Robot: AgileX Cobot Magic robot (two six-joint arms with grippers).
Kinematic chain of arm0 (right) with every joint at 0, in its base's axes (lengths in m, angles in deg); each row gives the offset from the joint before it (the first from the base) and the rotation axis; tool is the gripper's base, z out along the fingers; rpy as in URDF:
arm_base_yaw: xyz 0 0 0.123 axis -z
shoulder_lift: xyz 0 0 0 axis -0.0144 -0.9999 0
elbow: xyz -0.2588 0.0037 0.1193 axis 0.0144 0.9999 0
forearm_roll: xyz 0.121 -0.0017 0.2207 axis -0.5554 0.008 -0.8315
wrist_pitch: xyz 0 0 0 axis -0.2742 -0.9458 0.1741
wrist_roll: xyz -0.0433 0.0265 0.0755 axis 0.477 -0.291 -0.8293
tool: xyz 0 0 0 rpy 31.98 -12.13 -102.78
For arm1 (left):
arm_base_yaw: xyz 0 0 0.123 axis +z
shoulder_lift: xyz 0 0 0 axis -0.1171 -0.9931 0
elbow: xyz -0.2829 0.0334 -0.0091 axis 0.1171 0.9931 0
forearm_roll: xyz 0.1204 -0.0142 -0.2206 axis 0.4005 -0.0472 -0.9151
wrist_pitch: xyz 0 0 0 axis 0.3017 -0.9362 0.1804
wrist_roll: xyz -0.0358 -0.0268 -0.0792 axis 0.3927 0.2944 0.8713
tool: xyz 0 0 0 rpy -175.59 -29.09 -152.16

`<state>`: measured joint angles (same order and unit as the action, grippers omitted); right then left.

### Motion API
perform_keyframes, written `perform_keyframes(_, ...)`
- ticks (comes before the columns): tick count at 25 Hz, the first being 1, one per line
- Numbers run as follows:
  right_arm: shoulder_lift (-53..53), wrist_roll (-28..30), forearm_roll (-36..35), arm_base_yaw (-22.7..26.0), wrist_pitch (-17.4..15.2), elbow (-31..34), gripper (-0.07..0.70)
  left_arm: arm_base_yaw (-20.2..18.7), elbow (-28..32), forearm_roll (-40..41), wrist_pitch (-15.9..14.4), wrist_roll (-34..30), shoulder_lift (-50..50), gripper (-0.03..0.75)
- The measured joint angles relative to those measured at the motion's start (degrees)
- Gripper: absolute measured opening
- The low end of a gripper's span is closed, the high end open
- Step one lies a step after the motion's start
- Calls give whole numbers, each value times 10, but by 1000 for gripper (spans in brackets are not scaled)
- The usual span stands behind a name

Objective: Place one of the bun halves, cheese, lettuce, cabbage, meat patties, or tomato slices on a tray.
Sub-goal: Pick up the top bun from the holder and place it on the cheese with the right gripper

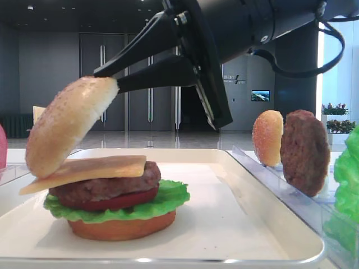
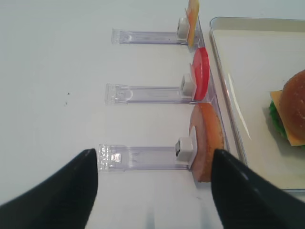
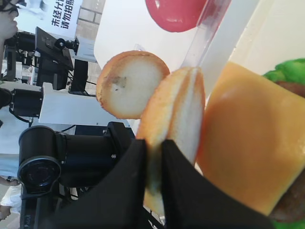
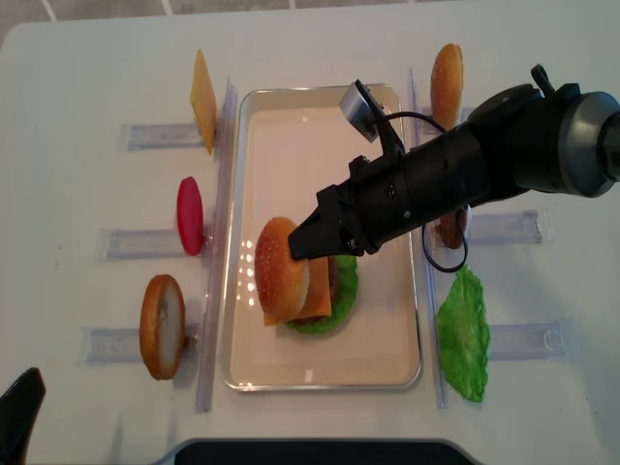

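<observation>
Exterior high, low angle: right gripper (image 1: 115,78) comes in from upper right, black fingers (image 1: 151,74) pinched on the rim of the bun top (image 1: 66,124). Bun hangs tilted below and left of the jaws, its lower edge touching the cheese slice (image 1: 90,171). Under the cheese, stacked: meat patty (image 1: 106,186), tomato slice (image 1: 120,200), lettuce (image 1: 162,200), bottom bun (image 1: 120,227), all on the cream tray (image 1: 247,224). Well right of the jaws, beyond the tray rim, a spare bun (image 1: 267,137), a spare patty (image 1: 304,152) and a green leaf (image 1: 349,174) stand in a clear rack (image 1: 291,193).

Right wrist: jaws clamped on the bun top's edge (image 3: 174,109); paler underside faces right, toward the cheese just beside it. Left of the jaws, farther off, a bun half on a rack (image 3: 131,83) shows its flat pale face. A red tomato disc (image 3: 178,14) sits ahead of the jaws.

Left wrist: left gripper (image 2: 155,191), fingers apart, nothing between them, over bare table (image 2: 52,71). Ahead of the jaws, three clear holders (image 2: 143,157) in a row; nearest carries an upright bun half, next a tomato, farthest a cheese square (image 2: 193,21). Tray and burger stack lie ahead to the right.

Realsense, overhead: right arm (image 4: 484,170) crosses over the tray from the right; the bun top at its jaws sits over the stack's left side, in the tray's near half. Only the tip of a left finger (image 4: 19,417) shows, bottom left corner.
</observation>
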<state>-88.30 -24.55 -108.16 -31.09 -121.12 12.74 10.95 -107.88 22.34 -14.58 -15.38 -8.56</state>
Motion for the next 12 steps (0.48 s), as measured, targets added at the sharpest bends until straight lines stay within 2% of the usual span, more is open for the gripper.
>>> perform_keyframes(12, 0, 0, 5, 0, 7, 0, 92, 0, 0, 0, 0, 1, 0, 559)
